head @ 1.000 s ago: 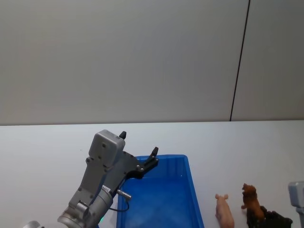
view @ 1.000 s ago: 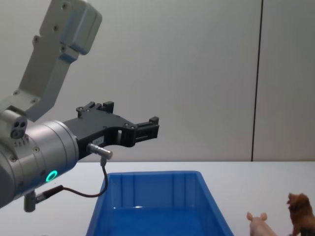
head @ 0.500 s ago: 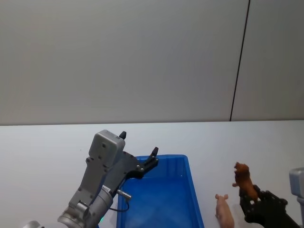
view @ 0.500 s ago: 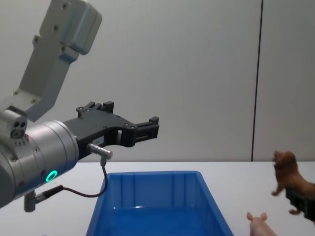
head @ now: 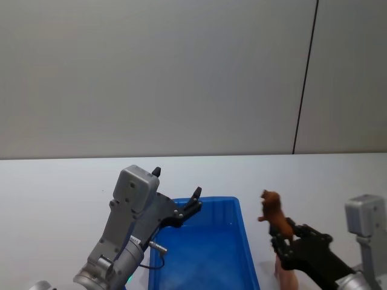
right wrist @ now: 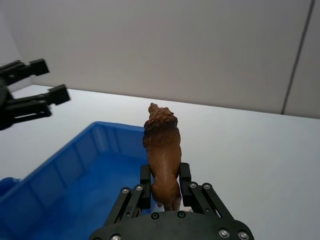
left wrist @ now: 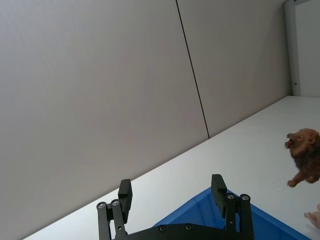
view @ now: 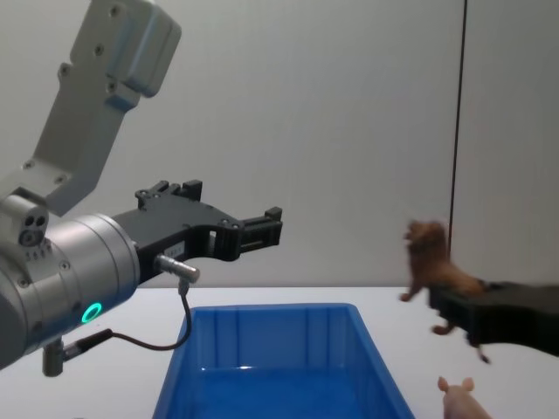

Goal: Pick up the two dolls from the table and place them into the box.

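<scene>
The right gripper is clamped on the hindquarters of the brown lion doll, holding it in the air to the right of the box, above the table; the pink pig doll stands on the table below it. The move probably wants a carry leftward, clear over the rim, then a lowering inside before release, so the doll does not bounce out. The lion's long axis runs out along the fingers, head foremost, tilted up, toward the box. The left gripper hovers spread over the box's left side.
</scene>
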Action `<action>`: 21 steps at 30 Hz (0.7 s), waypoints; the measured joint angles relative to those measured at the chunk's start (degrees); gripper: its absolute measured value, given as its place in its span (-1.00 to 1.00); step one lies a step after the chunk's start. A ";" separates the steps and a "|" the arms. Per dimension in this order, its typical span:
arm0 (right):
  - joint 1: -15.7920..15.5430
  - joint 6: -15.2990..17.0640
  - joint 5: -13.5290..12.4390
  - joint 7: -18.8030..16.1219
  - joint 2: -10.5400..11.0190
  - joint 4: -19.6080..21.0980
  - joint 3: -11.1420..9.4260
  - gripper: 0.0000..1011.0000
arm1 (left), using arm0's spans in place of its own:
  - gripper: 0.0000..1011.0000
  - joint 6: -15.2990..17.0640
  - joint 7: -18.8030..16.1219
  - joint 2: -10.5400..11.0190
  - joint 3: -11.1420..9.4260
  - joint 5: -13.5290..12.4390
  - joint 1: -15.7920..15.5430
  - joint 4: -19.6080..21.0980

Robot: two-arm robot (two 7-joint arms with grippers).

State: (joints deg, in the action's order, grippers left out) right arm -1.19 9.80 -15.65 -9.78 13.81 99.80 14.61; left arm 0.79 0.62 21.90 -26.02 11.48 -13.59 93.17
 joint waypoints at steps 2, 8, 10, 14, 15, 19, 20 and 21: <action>0.65 0.10 0.05 -1.21 -0.44 -0.54 0.29 -0.37 | 0.98 0.00 0.00 0.00 0.00 0.00 0.00 0.00; 3.20 0.82 0.42 -5.61 -2.35 -3.07 1.51 -0.37 | 0.98 0.00 0.00 0.00 0.00 0.00 0.00 0.00; 4.30 1.19 0.65 -7.15 -3.26 -4.35 2.04 -0.37 | 0.98 0.00 0.00 0.00 0.00 0.00 0.00 0.00; 5.86 1.70 1.00 -9.07 -4.50 -6.35 2.79 -0.24 | 0.98 0.00 0.00 0.00 0.00 0.00 0.00 0.00; 6.35 1.89 1.12 -9.59 -4.87 -7.02 3.02 -0.13 | 0.98 0.00 0.00 0.00 0.00 0.00 0.00 0.00; 7.42 2.27 1.44 -10.45 -5.68 -8.42 3.50 0.08 | 0.98 0.00 0.00 0.00 0.00 0.00 0.00 0.00; 7.57 2.32 1.50 -10.55 -5.79 -8.62 3.56 0.15 | 0.98 0.00 0.00 0.00 0.00 0.00 0.00 0.00; 7.67 2.37 1.55 -10.62 -5.86 -8.75 3.60 0.23 | 0.98 0.00 0.00 0.00 0.00 0.00 0.00 0.00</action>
State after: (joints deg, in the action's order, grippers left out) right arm 6.48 12.17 -14.10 -20.40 7.95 91.05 18.21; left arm 0.79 0.62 21.89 -26.02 11.48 -13.59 93.17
